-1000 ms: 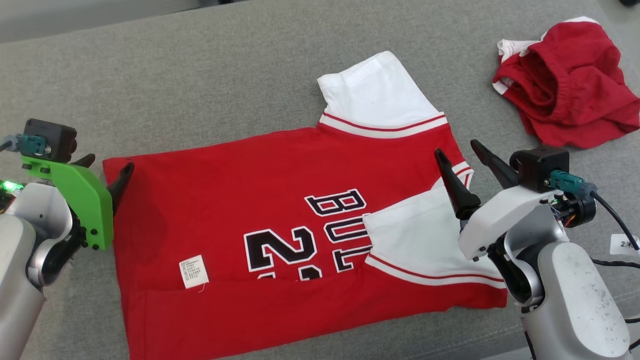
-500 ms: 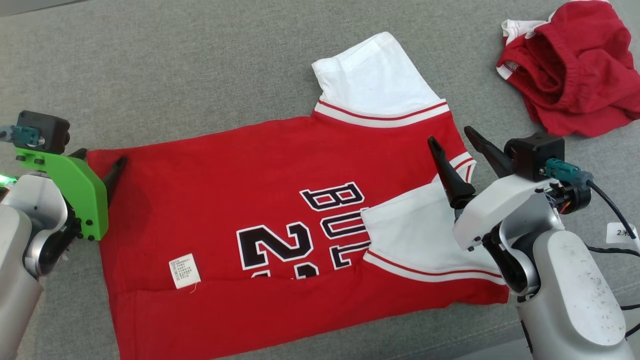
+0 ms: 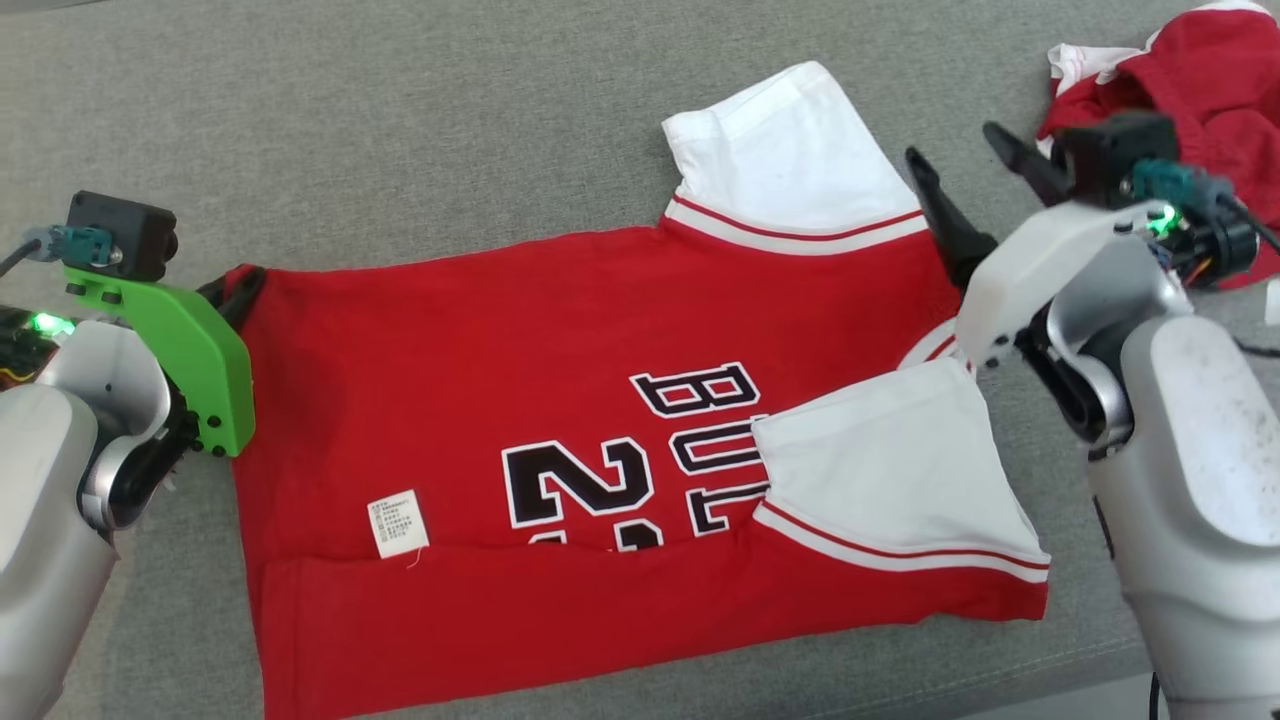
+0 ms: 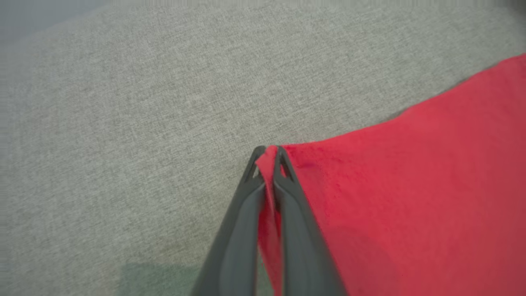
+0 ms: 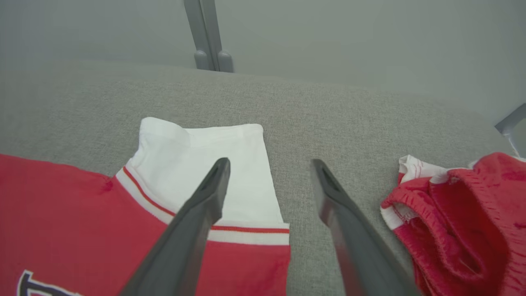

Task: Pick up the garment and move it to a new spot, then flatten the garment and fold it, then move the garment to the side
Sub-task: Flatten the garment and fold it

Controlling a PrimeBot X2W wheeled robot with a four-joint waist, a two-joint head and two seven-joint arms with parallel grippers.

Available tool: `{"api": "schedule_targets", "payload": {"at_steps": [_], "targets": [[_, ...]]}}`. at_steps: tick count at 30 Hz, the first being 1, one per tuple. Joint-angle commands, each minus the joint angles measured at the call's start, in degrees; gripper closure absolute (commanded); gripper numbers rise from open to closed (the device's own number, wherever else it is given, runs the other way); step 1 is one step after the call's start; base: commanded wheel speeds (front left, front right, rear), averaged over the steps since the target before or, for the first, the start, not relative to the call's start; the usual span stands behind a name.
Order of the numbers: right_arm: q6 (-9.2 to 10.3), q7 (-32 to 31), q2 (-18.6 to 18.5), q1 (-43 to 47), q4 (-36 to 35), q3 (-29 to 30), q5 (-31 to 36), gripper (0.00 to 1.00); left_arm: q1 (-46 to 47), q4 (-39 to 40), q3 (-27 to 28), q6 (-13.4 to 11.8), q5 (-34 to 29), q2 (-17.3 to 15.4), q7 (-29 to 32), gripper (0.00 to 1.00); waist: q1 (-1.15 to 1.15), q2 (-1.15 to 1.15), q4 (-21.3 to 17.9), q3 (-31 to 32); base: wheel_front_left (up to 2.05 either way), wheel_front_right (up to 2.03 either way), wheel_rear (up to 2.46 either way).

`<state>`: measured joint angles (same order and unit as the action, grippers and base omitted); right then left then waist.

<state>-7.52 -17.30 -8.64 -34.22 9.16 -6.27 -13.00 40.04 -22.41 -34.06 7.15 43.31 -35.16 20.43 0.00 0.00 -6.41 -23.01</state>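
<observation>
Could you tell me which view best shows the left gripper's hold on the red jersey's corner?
The left wrist view: the left gripper is shut with the red jersey corner pinched between its fingers. In the head view a green bracket hides most of that gripper. The right wrist view looks at the jersey's white sleeve.

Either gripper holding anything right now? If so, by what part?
Left gripper pinches the red jersey by a hem corner; right gripper is open, holding nothing.

One red jersey (image 3: 450, 350), one crumpled red garment (image 3: 1230, 70), perhaps shorts, one left hand (image 3: 243, 292), one right hand (image 3: 955, 145).
</observation>
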Motion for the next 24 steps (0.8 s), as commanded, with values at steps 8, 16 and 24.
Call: {"api": "schedule_targets", "payload": {"at_steps": [8, 16, 24], "targets": [[0.07, -4.2, -3.0, -14.4, 14.5, -0.8, 2.2, 0.00, 1.7, 3.8, 0.1, -0.4, -0.3, 2.3, -4.0, 1.00, 0.00, 0.00, 5.4, -1.9, 0.00, 0.00, 0.00], [0.07, -6.6, -3.4, -24.1, 29.7, 0.4, 3.5, 0.00, 2.3, 6.7, -1.5, -0.3, -1.2, 4.7, -6.0, 1.00, 0.00, 0.00, 10.3, -3.8, 0.00, 0.00, 0.00], [0.07, -9.3, -3.2, -30.3, 41.7, 0.3, 5.5, 0.00, 3.8, 6.8, -3.4, 0.0, -1.8, 6.9, -7.5, 1.00, 0.00, 0.00, 13.2, -5.7, 0.00, 0.00, 0.00]]}}
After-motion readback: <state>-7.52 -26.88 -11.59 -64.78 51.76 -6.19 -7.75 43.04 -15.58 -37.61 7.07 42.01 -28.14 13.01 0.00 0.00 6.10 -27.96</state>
